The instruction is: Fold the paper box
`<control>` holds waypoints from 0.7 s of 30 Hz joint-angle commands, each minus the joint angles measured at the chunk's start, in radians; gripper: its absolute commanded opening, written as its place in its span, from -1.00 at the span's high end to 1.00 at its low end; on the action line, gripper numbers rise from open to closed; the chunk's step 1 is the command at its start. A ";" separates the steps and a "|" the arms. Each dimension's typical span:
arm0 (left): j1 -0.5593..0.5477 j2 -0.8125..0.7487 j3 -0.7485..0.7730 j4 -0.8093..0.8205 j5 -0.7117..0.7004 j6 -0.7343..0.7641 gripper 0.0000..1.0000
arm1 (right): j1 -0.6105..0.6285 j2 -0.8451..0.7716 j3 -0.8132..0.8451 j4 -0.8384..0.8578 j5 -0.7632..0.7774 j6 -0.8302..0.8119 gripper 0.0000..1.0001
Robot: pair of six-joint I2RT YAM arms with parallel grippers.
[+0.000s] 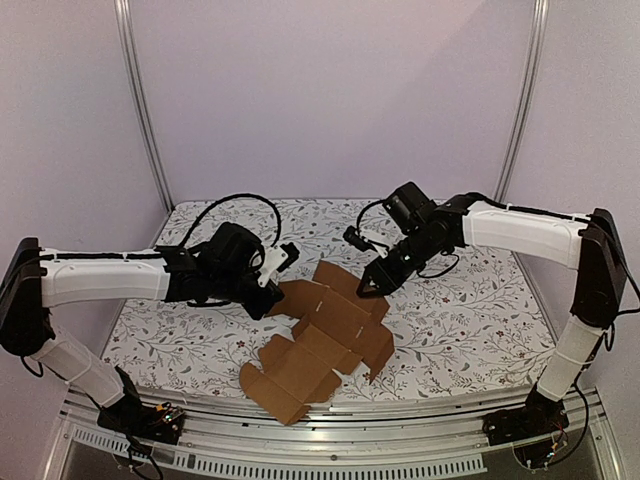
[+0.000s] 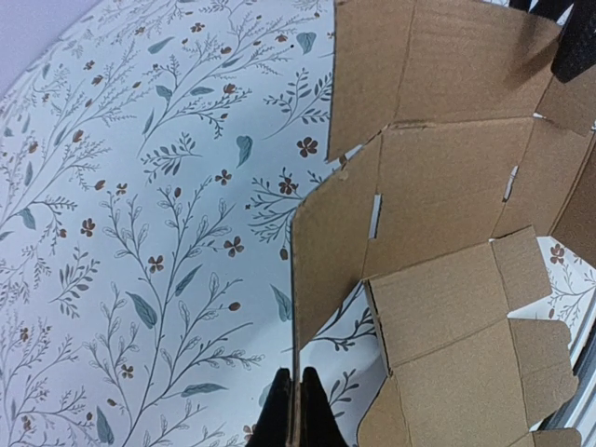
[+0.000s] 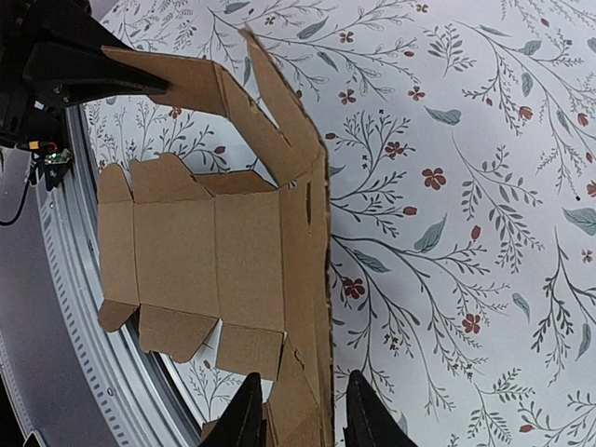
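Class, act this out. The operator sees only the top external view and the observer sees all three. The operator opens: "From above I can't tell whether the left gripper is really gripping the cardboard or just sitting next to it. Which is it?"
Observer: Gripping. In the left wrist view, the left gripper is shut on a raised edge of the paper box.
Operator: And the right one?
Observer: In the right wrist view, the right gripper has a finger on each side of another upright edge. There is a gap on one side, so it isn't clamped.
Operator: Any cut-outs in the panels?
Observer: The left wrist view shows two narrow slits in one panel.
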 commanded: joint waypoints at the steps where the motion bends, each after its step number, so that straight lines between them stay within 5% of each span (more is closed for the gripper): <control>1: -0.017 -0.004 0.003 -0.019 -0.010 -0.004 1.00 | 0.007 0.023 0.007 -0.002 0.009 0.000 0.47; 10: -0.020 -0.009 0.000 -0.019 -0.020 -0.023 1.00 | 0.016 0.017 0.021 -0.024 0.030 -0.008 1.00; 15: -0.021 -0.020 0.001 -0.023 -0.033 -0.042 1.00 | 0.019 0.007 0.025 -0.037 0.042 -0.020 1.00; 21: -0.020 -0.074 -0.001 -0.043 -0.085 -0.057 0.53 | 0.020 -0.016 0.050 -0.089 0.082 -0.059 1.00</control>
